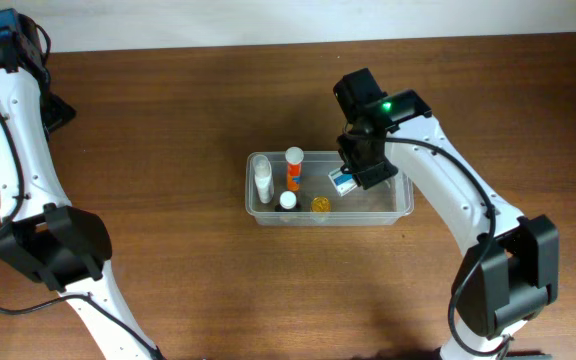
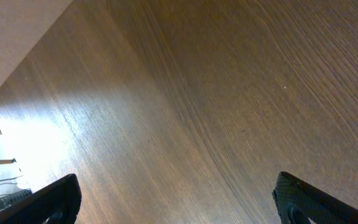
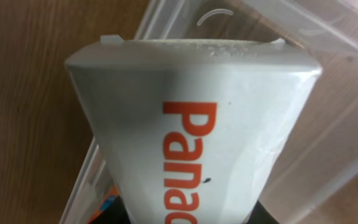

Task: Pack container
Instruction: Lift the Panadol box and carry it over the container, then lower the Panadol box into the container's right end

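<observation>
Right fingers (image 1: 360,172) clamp a white box (image 3: 197,124) over the clear container (image 1: 393,203), mid-surface (image 1: 168,150) and holding bottles (image 1: 293,165). Left fingers (image 2: 55,199) gape apart, idle. The thin container looks light and bendy, so its rim seems the surest hold.

The overhead camera looks straight down from well above on the whole wooden worktop (image 1: 168,120), with the container (image 1: 378,205) near the middle. The left wrist camera sits low at the far left, facing bare wood past its own fingers (image 2: 48,200). The right wrist camera is very close to a white carton (image 3: 191,124) at the container's rim, a spot the overhead view shares.
</observation>
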